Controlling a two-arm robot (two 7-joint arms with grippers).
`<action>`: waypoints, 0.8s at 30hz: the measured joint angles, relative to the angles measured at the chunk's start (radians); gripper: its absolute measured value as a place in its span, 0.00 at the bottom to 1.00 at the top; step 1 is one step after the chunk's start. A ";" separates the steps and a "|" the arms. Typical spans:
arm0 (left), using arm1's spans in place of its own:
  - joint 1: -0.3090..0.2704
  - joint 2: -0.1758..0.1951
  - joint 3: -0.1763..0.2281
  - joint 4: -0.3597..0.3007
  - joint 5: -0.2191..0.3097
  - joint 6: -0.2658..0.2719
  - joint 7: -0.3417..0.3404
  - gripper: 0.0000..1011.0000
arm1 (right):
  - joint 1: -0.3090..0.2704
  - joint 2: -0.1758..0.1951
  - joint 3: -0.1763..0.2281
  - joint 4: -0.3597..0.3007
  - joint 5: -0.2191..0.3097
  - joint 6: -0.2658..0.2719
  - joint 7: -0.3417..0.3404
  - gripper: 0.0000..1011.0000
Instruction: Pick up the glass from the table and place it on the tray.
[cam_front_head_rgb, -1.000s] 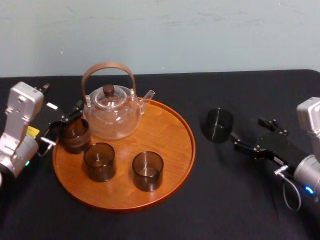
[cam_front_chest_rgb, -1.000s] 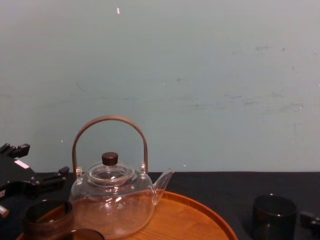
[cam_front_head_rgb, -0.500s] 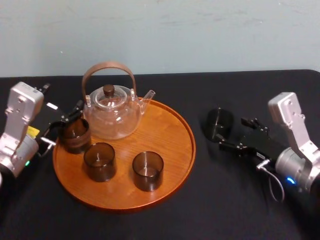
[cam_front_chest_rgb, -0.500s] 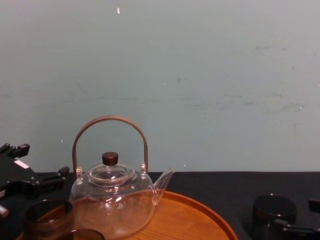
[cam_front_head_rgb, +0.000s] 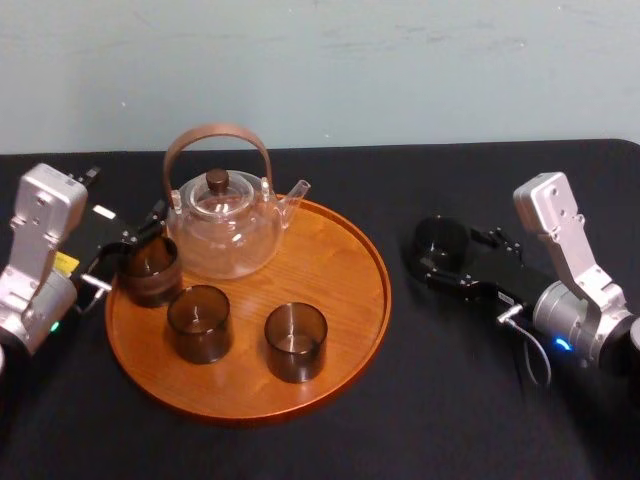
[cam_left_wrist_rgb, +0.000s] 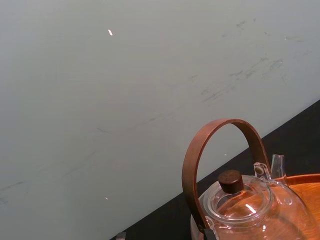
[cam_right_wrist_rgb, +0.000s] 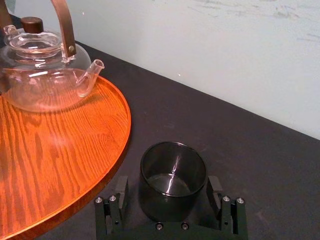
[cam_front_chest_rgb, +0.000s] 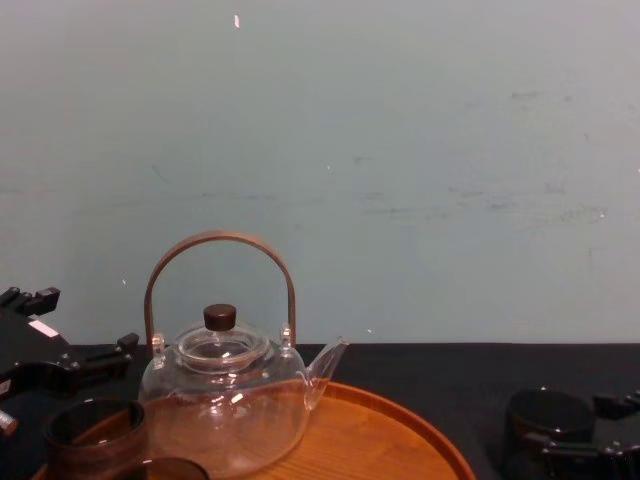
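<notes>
- Our right gripper (cam_front_head_rgb: 430, 258) sits low on the table (cam_front_head_rgb: 450, 400), its jaws spread wide on either side of the glass (cam_right_wrist_rgb: 173, 175).
- The glass stands upright on the table, near the tray's (cam_front_head_rgb: 340, 300) right rim.
- Our left gripper (cam_front_head_rgb: 127, 250) rests at the tray's left edge, its jaws wide open and empty.

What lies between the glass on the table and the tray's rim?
Only bare black table lies between the glass and the tray rim, as the right wrist view shows; the right gripper straddles the glass.
</notes>
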 joint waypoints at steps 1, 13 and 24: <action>0.000 0.000 0.000 0.000 0.000 0.000 0.000 0.99 | 0.003 -0.002 -0.001 0.004 -0.001 0.000 0.001 0.99; 0.000 0.000 0.000 0.000 0.000 0.000 0.000 0.99 | 0.052 -0.023 -0.017 0.067 -0.011 -0.003 0.011 0.99; 0.000 0.000 0.000 0.000 0.000 0.000 0.000 0.99 | 0.083 -0.040 -0.022 0.109 -0.017 -0.014 0.011 0.99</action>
